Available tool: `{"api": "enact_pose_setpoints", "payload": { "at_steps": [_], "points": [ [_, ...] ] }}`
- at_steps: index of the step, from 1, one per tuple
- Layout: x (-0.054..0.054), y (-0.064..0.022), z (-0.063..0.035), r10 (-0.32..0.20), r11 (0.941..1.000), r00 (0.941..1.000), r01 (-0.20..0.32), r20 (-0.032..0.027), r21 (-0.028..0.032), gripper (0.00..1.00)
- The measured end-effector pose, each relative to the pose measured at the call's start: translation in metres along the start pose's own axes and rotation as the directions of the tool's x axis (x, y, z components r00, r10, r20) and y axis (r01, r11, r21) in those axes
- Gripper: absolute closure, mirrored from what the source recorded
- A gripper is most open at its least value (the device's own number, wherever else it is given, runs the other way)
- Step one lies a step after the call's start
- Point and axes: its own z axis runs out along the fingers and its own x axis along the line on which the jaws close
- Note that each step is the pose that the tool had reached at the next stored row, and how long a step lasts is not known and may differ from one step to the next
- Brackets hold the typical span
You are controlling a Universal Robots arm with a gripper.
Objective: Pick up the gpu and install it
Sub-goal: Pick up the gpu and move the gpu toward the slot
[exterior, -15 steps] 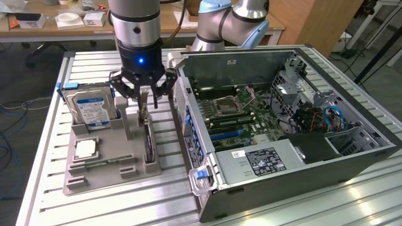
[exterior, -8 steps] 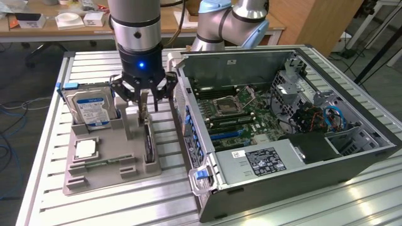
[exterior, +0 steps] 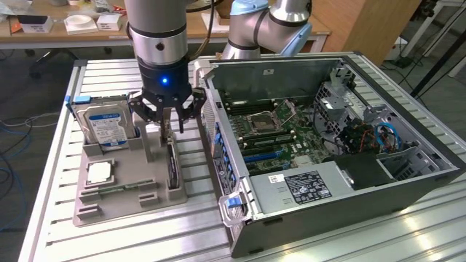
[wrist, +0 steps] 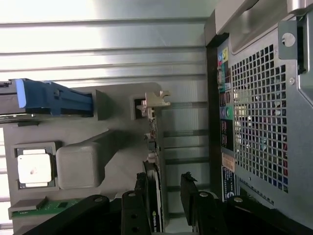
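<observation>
You are working in a robotics lab, not a home or a shop. Your grey industrial robot arm, with its black fingered tool, stands over a ribbed aluminium table. On the table sits an opened black desktop computer case, its green motherboard bare. Beside the case, a grey moulded parts tray holds a silver hard drive with a blue-white label. Behind, a pale wooden table carries small white boxes, and loose cables trail across the floor.
</observation>
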Motion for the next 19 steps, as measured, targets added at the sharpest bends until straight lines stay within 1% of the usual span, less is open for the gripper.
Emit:
{"api": "enact_pose_setpoints", "payload": {
  "at_steps": [11, 19],
  "points": [
    [-0.001, -0.0114, 0.0088, 0.0, 1.0, 1.0, 0.0, 0.0003, 0.004, 0.58],
    [-0.001, -0.0192, 0.0157, 0.0, 1.0, 1.0, 0.0, 0.0006, 0.0055, 0.58]
  ]
}}
